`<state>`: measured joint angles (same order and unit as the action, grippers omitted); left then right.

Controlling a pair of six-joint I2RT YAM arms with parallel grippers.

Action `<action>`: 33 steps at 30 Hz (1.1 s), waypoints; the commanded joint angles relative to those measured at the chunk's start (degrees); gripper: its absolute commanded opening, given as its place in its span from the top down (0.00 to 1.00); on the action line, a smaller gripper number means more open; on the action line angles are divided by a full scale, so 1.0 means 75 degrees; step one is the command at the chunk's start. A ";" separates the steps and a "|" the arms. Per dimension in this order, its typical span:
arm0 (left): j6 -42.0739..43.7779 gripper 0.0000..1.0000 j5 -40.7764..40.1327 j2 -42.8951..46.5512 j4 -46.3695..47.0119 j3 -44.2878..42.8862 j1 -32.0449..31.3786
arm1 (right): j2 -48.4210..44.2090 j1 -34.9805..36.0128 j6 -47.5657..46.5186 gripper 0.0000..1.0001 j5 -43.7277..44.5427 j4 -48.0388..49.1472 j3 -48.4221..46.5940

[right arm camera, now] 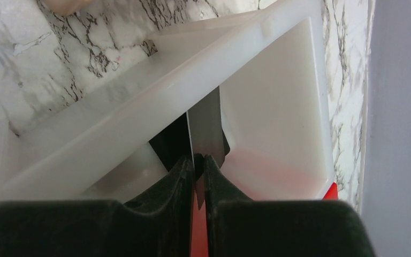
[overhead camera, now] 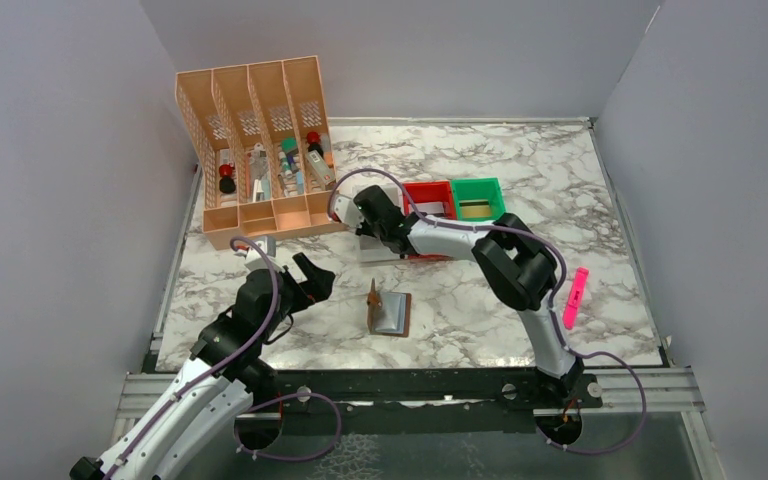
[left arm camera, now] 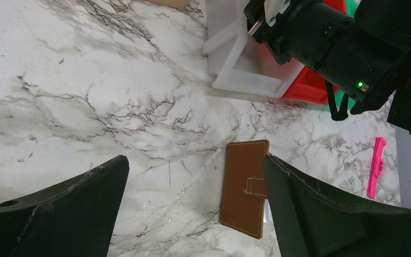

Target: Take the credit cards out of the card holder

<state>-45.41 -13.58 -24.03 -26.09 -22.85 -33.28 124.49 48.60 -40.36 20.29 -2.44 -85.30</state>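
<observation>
The card holder [left arm camera: 244, 187] lies just beside 1 finger of the wide-open left gripper [left arm camera: 192, 166]; light and floppy, it likely needs pinning at its fold. The right gripper [right arm camera: 195, 163] pinches 1 credit card [right arm camera: 206, 128] over the white bin [right arm camera: 267, 96]; thin, slick and stiff, probably best taken edgewise.

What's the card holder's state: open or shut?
Open. The card holder lies with its grey inner face up, one brown flap standing upright.

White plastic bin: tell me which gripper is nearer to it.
Right. The right gripper is over the white plastic bin, fingers pinching a thin grey card. The left gripper hovers open beside the brown leather card holder, apart from the bin.
</observation>
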 commanded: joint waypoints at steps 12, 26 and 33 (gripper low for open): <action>-0.0063 0.01 -0.0180 -0.0006 -0.0002 0.0036 0.0019 | -0.0532 -0.0111 0.0131 0.92 -0.0576 -0.0012 0.0340; -0.0051 0.01 -0.0104 -0.0112 0.0010 0.0024 0.0021 | -0.0509 -0.0185 0.0531 0.61 -0.0509 -0.0081 0.0097; -0.0015 0.01 0.0013 -0.0148 0.0104 0.0012 0.0020 | -0.1249 -0.0199 0.1837 0.59 -0.0749 -0.0240 0.0098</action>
<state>-45.63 -13.56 -24.88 -26.13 -22.79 -33.28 121.43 47.51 -33.93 15.75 -3.60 -83.72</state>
